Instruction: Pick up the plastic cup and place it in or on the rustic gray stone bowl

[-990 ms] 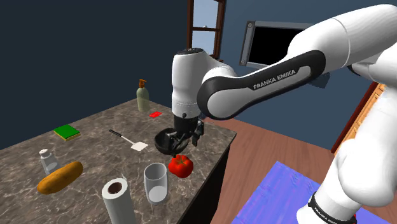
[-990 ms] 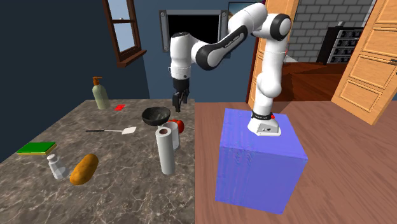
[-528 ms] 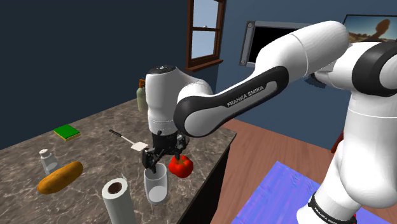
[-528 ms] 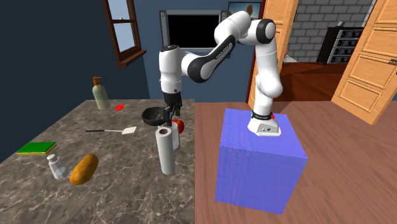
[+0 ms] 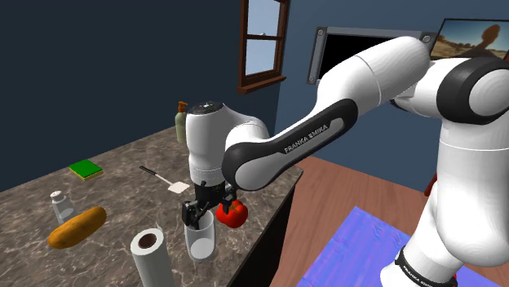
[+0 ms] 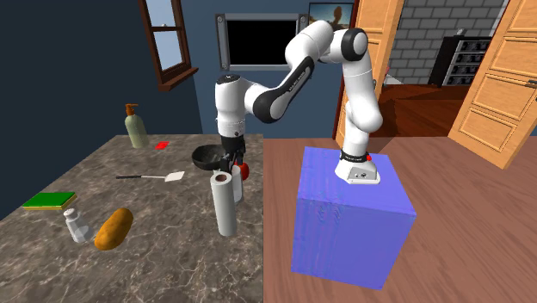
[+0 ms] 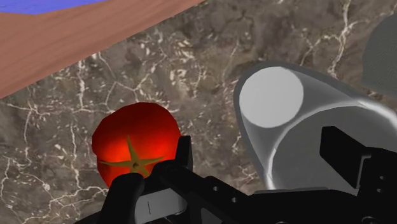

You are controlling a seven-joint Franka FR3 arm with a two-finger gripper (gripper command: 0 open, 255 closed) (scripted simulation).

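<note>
The grey see-through cup (image 5: 200, 238) stands upright near the counter's front edge, beside a red tomato (image 5: 233, 214). My gripper (image 5: 197, 215) hangs right at the cup's rim, open. In the wrist view the gripper (image 7: 261, 156) straddles the wall of the cup (image 7: 299, 121): one finger (image 7: 182, 154) is outside, by the tomato (image 7: 135, 143), and the other finger (image 7: 342, 149) is over the cup's opening. Neither finger clasps the wall. The dark bowl (image 6: 206, 156) sits just behind the gripper (image 6: 231, 163) in the second exterior view.
A paper towel roll (image 5: 152, 254) stands close beside the cup. Farther off lie a bread loaf (image 5: 77, 227), a shaker (image 5: 59, 205), a spatula (image 5: 167, 180), a green sponge (image 5: 86, 169) and a soap bottle (image 5: 183, 124). The blue stand (image 6: 348, 215) is beside the counter's edge.
The arm swung from above the bowl toward the counter's front edge and came down, bringing the open gripper to the cup's rim. The cup has not moved.
</note>
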